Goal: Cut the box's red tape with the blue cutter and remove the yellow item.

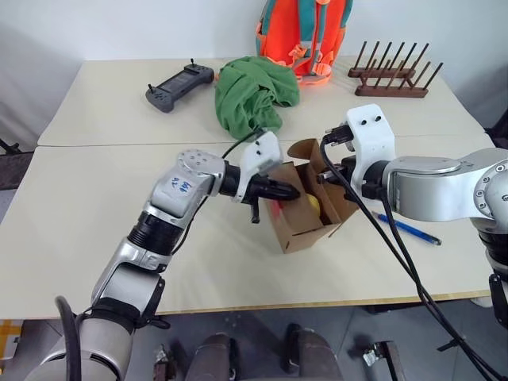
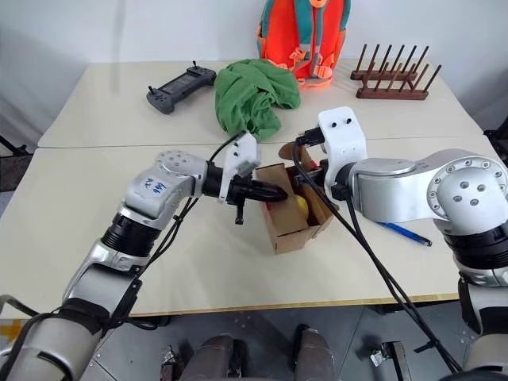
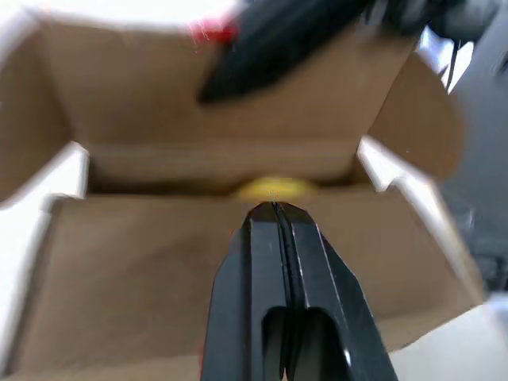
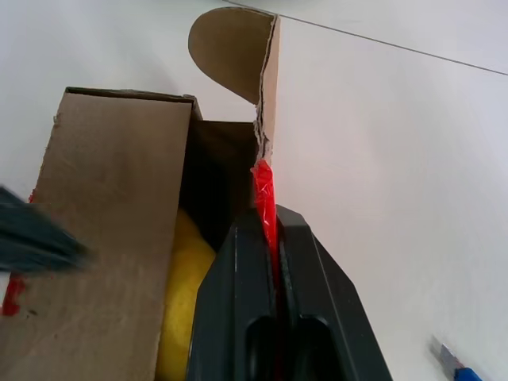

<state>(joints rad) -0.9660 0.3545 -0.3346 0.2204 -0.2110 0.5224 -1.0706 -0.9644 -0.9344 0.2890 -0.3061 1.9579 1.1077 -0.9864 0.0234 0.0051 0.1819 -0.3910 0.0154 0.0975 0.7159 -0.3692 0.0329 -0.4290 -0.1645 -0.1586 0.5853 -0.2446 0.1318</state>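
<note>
A: What do we have in the box [image 1: 305, 226]?

B: We see it a little right of the middle of the head view, standing open on the pale table [image 1: 87, 206], its flaps spread. Inside sits the yellow item [image 1: 314, 204], partly hidden by the left flap. In the right wrist view we see the same yellow lump [image 4: 184, 302] low in the dark opening.

A: And the grippers?

B: Our left gripper [image 1: 290, 191] comes in from the left, its black fingers pressed together and empty, tip just over the box's near-left rim. From the left wrist view we see those shut fingers [image 3: 279, 262] aimed at the opening, the yellow showing beyond them.

A: The right one?

B: Our right gripper [image 4: 274, 238] is pinched on the box's upright lid flap, right at the strip of red tape [image 4: 264, 198] along that flap's edge. In the head view it sits at the box's far-right side.

A: The blue cutter?

B: It lies flat on the table at the right of the frame [image 1: 406, 228], apart from the box and untouched by either gripper.

A: Anything else on the table?

B: Toward the top we see a green cloth [image 1: 252, 91], a dark grey controller [image 1: 179, 86] at upper left, an orange backpack [image 1: 305, 36], and a wooden rack [image 1: 390, 75] at upper right.
</note>
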